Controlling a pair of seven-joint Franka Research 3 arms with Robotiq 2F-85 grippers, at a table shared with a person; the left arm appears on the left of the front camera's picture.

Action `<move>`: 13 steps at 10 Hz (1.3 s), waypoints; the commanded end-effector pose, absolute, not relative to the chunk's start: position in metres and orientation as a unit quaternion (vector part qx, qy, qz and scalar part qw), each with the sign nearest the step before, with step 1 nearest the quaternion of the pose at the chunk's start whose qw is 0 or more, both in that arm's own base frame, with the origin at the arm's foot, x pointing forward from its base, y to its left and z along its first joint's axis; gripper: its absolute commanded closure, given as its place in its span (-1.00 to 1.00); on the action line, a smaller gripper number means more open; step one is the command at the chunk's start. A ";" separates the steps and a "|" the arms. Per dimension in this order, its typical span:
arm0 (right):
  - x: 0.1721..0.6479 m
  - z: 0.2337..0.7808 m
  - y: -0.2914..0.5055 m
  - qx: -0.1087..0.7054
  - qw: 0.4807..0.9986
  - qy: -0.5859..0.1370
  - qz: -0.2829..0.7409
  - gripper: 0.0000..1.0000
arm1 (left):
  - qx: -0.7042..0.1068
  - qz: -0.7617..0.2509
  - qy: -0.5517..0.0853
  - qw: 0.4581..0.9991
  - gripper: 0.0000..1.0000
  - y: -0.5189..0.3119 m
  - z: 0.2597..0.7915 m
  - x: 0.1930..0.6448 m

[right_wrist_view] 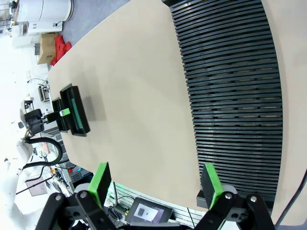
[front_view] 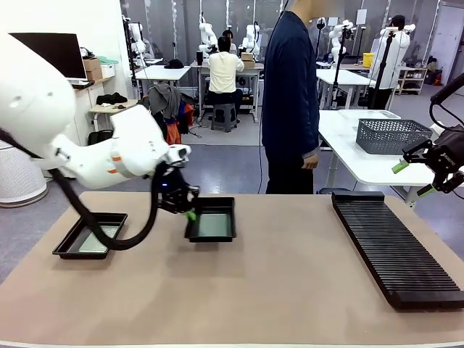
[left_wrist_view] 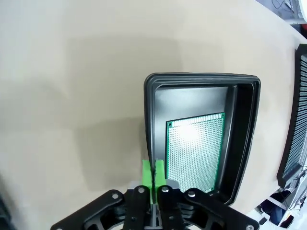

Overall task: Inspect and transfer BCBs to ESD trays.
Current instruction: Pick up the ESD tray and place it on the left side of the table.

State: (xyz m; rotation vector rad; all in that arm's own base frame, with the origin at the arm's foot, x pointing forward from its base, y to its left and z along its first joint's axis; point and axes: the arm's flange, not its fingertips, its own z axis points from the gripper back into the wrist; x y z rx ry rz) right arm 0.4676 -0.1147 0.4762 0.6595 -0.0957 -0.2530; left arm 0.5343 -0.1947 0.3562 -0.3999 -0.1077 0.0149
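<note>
two esd trays (front_view: 211, 233) left of slotted rack (front_view: 395, 250), each holding bcb (left_wrist_view: 194, 152); left gripper (left_wrist_view: 154, 178) clamped on near tray's rim; right gripper (right_wrist_view: 156, 181) spread wide, empty.

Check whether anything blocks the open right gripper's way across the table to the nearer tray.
Nothing visible does. Between the right gripper and the tray lies bare table; the slotted rack sits below, off to its side.

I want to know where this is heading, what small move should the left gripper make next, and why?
Probably set the lifted tray down: the left gripper is shut on its near rim, with a board lying flat inside.
</note>
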 end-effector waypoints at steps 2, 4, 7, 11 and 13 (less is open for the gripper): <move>0.465 0.476 -0.112 0.316 0.938 -0.048 -0.133 -1.00 | -0.204 -0.005 -0.041 0.978 1.00 -0.119 0.361 0.521; 0.465 0.476 -0.112 0.316 0.938 -0.048 -0.133 -1.00 | -0.197 -0.011 -0.037 0.980 1.00 -0.081 0.359 0.520; 0.465 0.476 -0.112 0.316 0.938 -0.048 -0.133 -1.00 | -0.169 -0.011 -0.035 0.985 1.00 -0.063 0.349 0.525; 0.465 0.476 -0.112 0.316 0.938 -0.048 -0.133 -1.00 | -0.154 -0.010 -0.034 0.987 1.00 -0.059 0.327 0.530; 0.465 0.476 -0.112 0.316 0.938 -0.048 -0.133 -1.00 | -0.149 -0.005 -0.029 0.988 1.00 -0.057 0.319 0.528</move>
